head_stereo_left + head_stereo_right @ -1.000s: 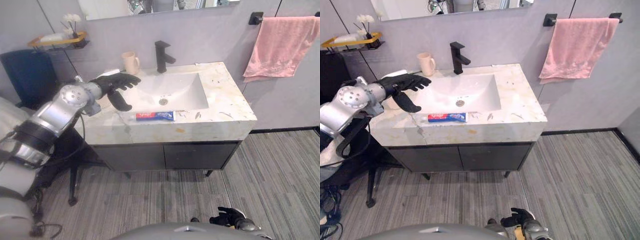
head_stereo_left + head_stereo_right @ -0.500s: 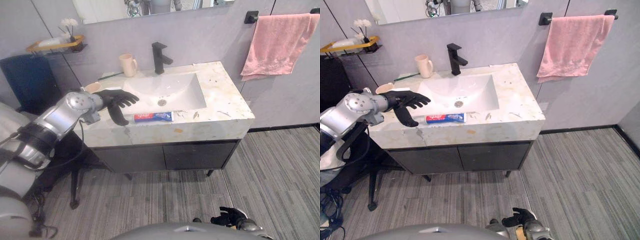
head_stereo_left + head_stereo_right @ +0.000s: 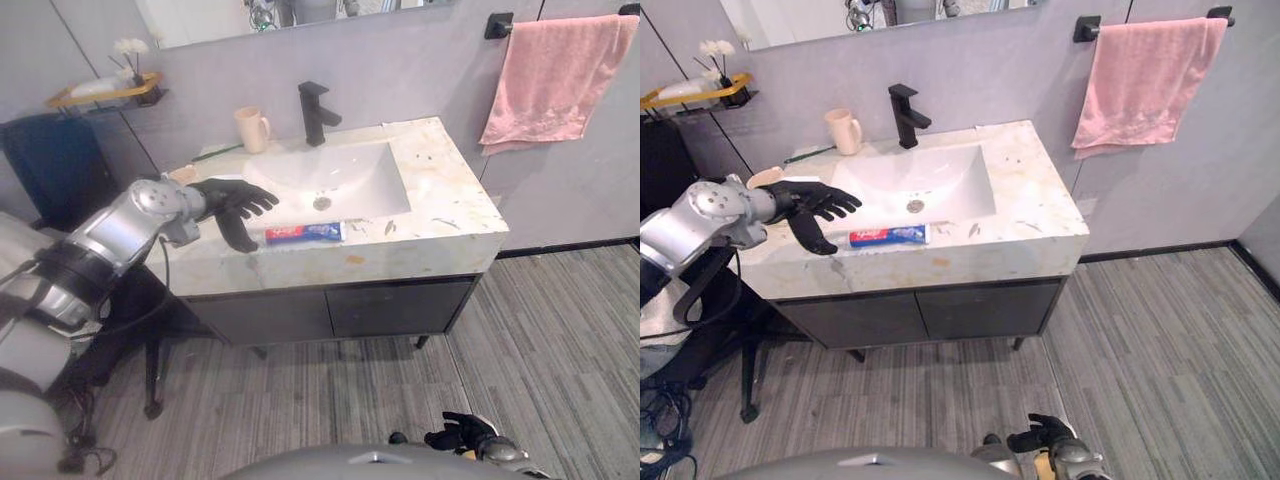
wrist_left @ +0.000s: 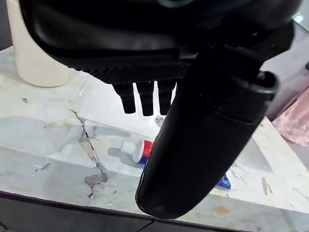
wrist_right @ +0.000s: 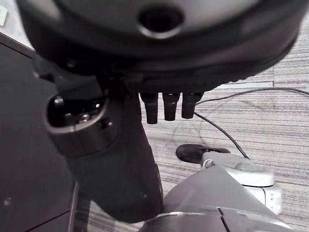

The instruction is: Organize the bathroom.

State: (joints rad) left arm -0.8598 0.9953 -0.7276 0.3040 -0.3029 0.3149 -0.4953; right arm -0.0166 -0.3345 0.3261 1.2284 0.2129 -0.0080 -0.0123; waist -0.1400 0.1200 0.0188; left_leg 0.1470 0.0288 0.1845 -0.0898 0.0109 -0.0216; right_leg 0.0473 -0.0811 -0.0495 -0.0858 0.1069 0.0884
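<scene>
A red, white and blue toothpaste tube (image 3: 304,233) lies on the marble counter (image 3: 440,215) at the front edge, just before the white basin (image 3: 335,178); its white cap (image 4: 129,147) points toward my left hand. My left hand (image 3: 232,203) hovers open over the counter's left part, a short way left of the tube, thumb pointing down and nothing in it. A beige mug (image 3: 251,129) stands at the back left beside the black tap (image 3: 312,112), with a green toothbrush (image 3: 217,153) lying near it. My right hand (image 3: 458,434) hangs low by the floor, fingers relaxed.
A pink towel (image 3: 555,75) hangs on a black rail at the right wall. A wall shelf (image 3: 102,93) with flowers is at the upper left, above a dark chair (image 3: 55,165). A small pale round object (image 3: 762,177) lies by my left wrist. Dark cabinet doors (image 3: 330,310) stand under the counter.
My left hand came down and back from over the basin's left rim to the counter's front left, nearer the toothpaste. The camera shifted slightly.
</scene>
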